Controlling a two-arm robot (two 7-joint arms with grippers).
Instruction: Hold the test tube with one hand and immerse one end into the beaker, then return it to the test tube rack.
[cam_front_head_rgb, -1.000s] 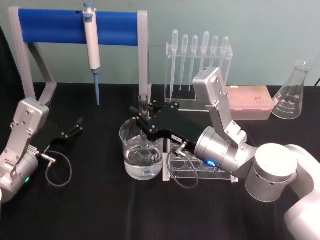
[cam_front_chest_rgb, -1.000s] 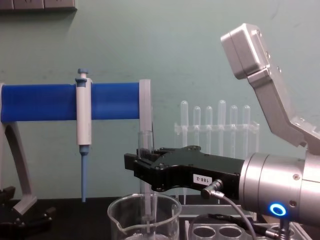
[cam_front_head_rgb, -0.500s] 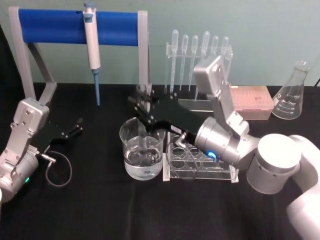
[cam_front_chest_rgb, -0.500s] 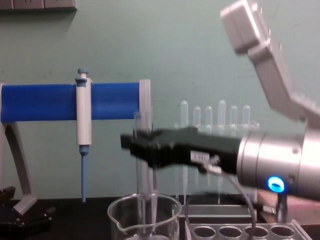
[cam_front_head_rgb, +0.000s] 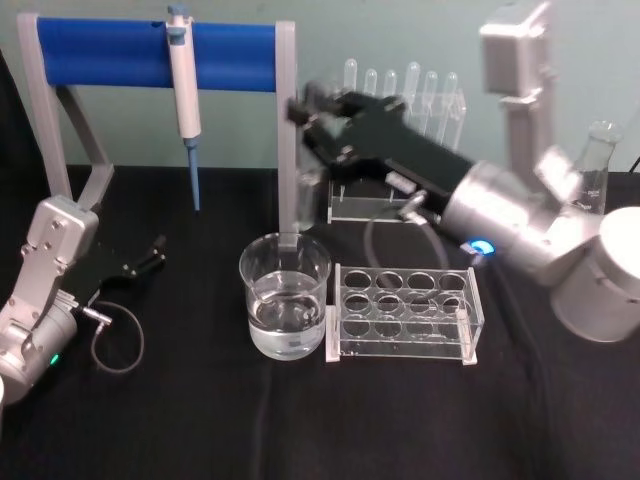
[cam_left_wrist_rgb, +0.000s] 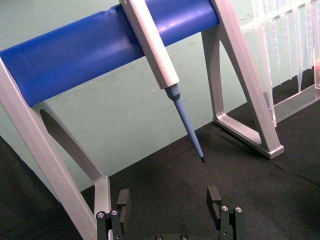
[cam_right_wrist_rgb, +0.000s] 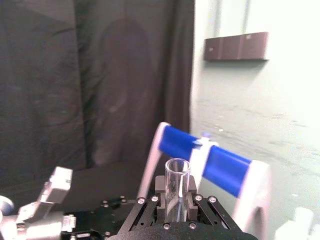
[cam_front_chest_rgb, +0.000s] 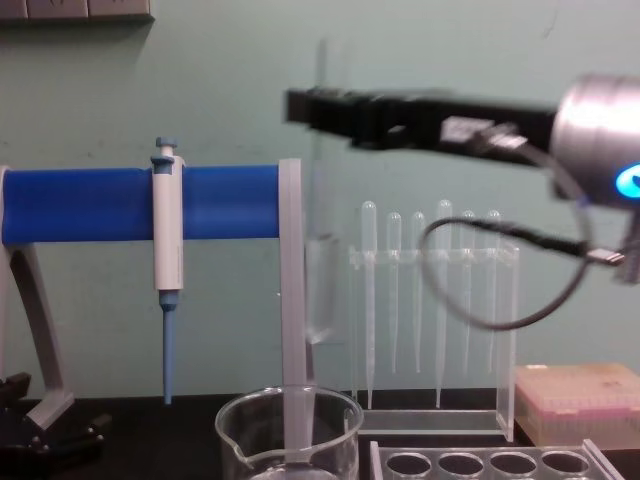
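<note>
Right gripper (cam_front_chest_rgb: 318, 105) clamped on tube (cam_front_chest_rgb: 320, 290), held upright clear above beaker (cam_front_chest_rgb: 288, 432); left gripper (cam_left_wrist_rgb: 170, 207) open, parked on table (cam_front_head_rgb: 180, 420).

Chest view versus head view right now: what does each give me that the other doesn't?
Chest alone: seen from the side, the test tube hangs with its lower end above the beaker rim, out of the water.
Head alone: the whole left gripper resting open on the table at the left, the flask, and the liquid in the beaker.
Both: the right gripper shut on the tube, the rack, the pipette and the dropper stand.
</note>
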